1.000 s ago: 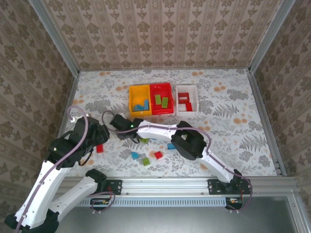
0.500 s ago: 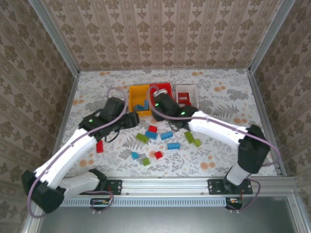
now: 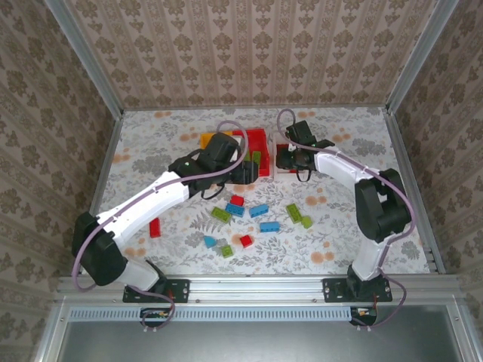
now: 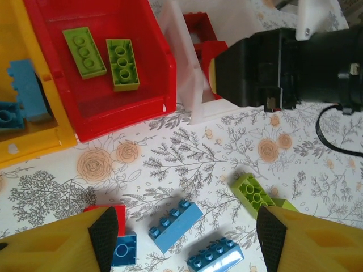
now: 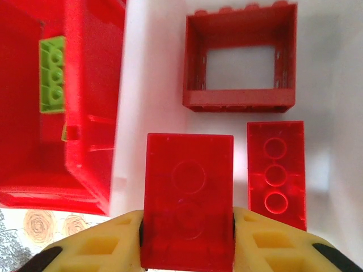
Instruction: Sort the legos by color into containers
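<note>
My right gripper (image 5: pixel 187 232) is shut on a red lego (image 5: pixel 188 192) and holds it over the white container (image 5: pixel 153 85). That container holds a red frame brick (image 5: pixel 239 62) and a flat red brick (image 5: pixel 276 173). From above, the right gripper (image 3: pixel 284 158) hangs over the white bin. My left gripper (image 4: pixel 187 238) is open above two blue legos (image 4: pixel 174 225) on the table, with a green lego (image 4: pixel 253 194) near its right finger. The red container (image 4: pixel 113 116) holds two green bricks (image 4: pixel 123 63). The yellow container (image 4: pixel 34 150) holds blue bricks. The left gripper (image 3: pixel 241 172) is at the red bin's near edge.
Several loose legos lie on the floral table in front of the bins: red (image 3: pixel 237 200), blue (image 3: pixel 259 210), green (image 3: pixel 293 213), more near the front (image 3: pixel 227 250), and a red one (image 3: pixel 155 228) at the left. Metal rails and papered walls enclose the table.
The left arm has swung from the near left up to the bins. The right arm has moved from the table's left-middle across to the white bin, carrying a red lego.
</note>
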Available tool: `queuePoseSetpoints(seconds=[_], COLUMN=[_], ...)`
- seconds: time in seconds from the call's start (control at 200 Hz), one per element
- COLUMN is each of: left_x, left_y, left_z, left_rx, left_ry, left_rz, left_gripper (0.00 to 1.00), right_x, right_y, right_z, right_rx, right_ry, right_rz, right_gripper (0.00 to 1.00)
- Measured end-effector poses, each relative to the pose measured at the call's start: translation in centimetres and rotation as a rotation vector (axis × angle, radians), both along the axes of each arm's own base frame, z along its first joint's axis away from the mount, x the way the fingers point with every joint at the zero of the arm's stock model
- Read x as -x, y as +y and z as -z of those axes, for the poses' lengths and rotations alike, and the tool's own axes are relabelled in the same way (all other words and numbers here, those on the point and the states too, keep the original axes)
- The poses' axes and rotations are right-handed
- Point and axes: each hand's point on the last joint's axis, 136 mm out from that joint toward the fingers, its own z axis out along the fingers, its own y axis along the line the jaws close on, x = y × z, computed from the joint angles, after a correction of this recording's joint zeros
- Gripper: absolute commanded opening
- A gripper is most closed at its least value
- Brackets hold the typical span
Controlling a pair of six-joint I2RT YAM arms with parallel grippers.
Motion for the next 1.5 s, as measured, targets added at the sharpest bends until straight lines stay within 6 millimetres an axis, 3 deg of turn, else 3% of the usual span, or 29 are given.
queuePoseSetpoints(seconds=[0.195, 0.34, 0.445, 0.585, 0.68, 0.795, 0.93, 1.075, 1.305, 1.5], left_x=[0.2, 0.5, 1.4, 3.1, 4.5, 6.8, 10.5, 13.8, 15.1, 15.0], left_y=[-0.2, 0.3, 1.6, 4.7, 7.2, 10.2, 11.8, 12.6, 12.2, 12.0], left_z=[0.4, 1.4, 3.1, 5.0, 6.2, 8.6, 11.8, 14.2, 17.0, 19.1], left_rx=[-0.008, -0.031, -0.075, -0.121, -0.118, -0.144, -0.196, -0.23, -0.267, -0.318], left_ry=[0.008, 0.024, 0.064, 0.132, 0.201, 0.327, 0.507, 0.662, 0.792, 0.826], left_rz=[0.006, 0.003, -0.019, -0.11, -0.2, -0.302, -0.333, -0.363, -0.427, -0.464], left_gripper=[0.69, 0.69, 0.7, 0.69, 0.69, 0.7, 0.75, 0.81, 0.79, 0.6], right_x=[0.1, 0.3, 0.7, 1.8, 3.7, 8.5, 15.3, 19.4, 22.3, 23.0], right_y=[-0.5, -0.6, -0.7, -0.6, 1.1, 5.7, 10.6, 12.5, 13.1, 13.1], right_z=[0.8, 0.7, -0.8, -4.8, -7.9, -10.0, -9.8, -8.6, -8.7, -9.2], right_rx=[-0.025, -0.02, -0.026, -0.025, -0.035, -0.063, -0.113, -0.152, -0.208, -0.232], right_ry=[0.043, 0.042, 0.02, -0.078, -0.179, -0.291, -0.32, -0.286, -0.265, -0.263], right_rz=[0.017, 0.013, 0.012, -0.022, -0.11, -0.324, -0.588, -0.727, -0.829, -0.855], right_gripper=[0.64, 0.68, 0.68, 0.69, 0.73, 0.86, 0.88, 0.89, 0.9, 0.9])
